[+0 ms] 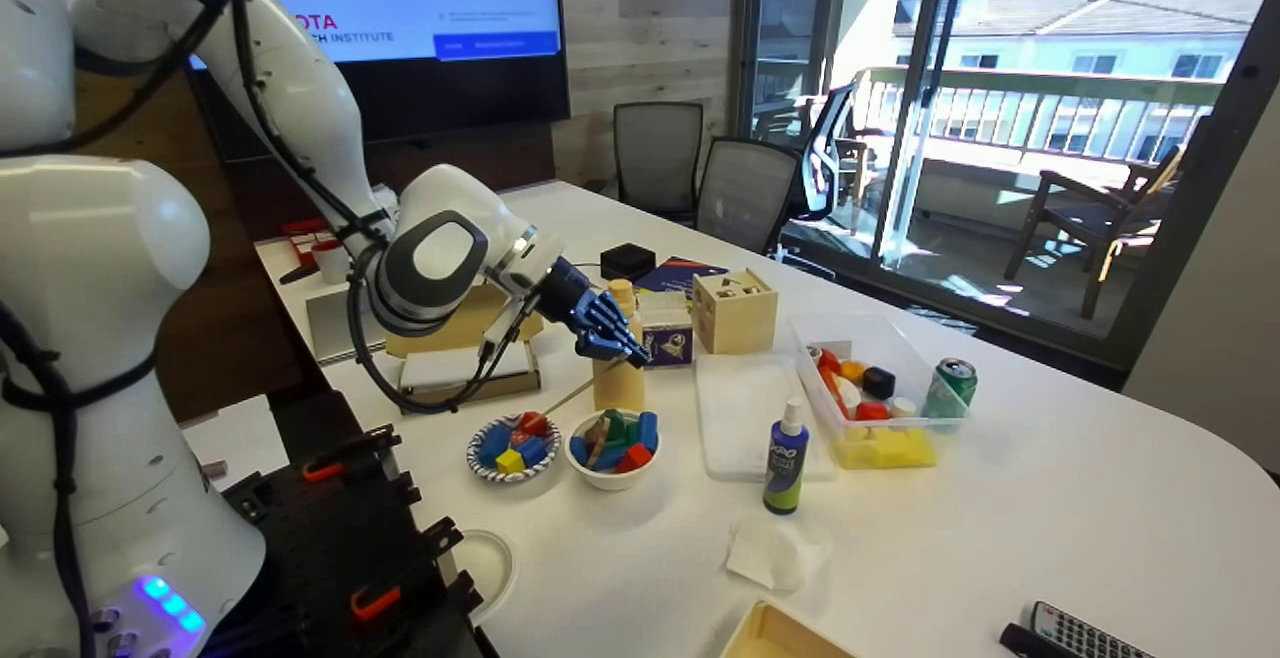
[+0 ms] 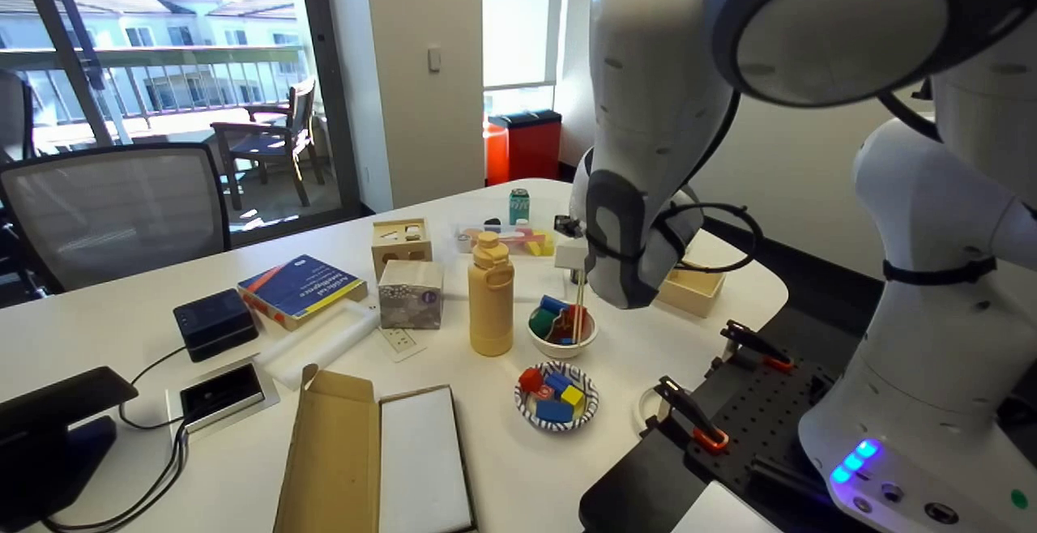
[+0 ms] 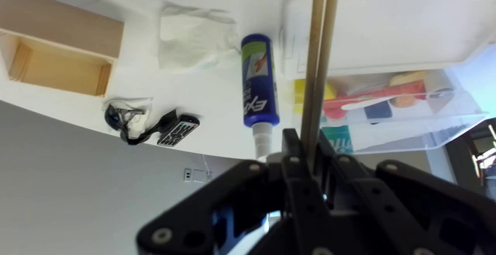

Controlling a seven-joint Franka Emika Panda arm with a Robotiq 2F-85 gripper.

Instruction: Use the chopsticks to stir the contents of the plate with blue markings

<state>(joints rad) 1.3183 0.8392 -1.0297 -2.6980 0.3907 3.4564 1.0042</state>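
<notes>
The chopsticks are two pale thin sticks (image 3: 319, 61) lying side by side between my fingertips in the wrist view. My gripper (image 3: 308, 142) is shut on them; in an exterior view the gripper (image 1: 638, 353) is above and beside the bowl. The plate with blue markings (image 1: 484, 471) holds small red, blue and yellow blocks (image 1: 510, 461); it also shows in an exterior view (image 2: 559, 426). There the chopsticks (image 2: 579, 310) appear in front of the white bowl. Their tips line up with the plate's edge in an exterior view (image 1: 575, 395); I cannot tell whether they touch anything.
A white bowl of coloured blocks (image 1: 605, 483) stands right beside the plate. A peach bottle (image 2: 491, 306) stands close to the bowl. A spray bottle (image 1: 786, 463), a clear bin (image 1: 880, 348), an open cardboard box (image 2: 425, 460) and a wooden tray (image 3: 58, 42) are also on the table.
</notes>
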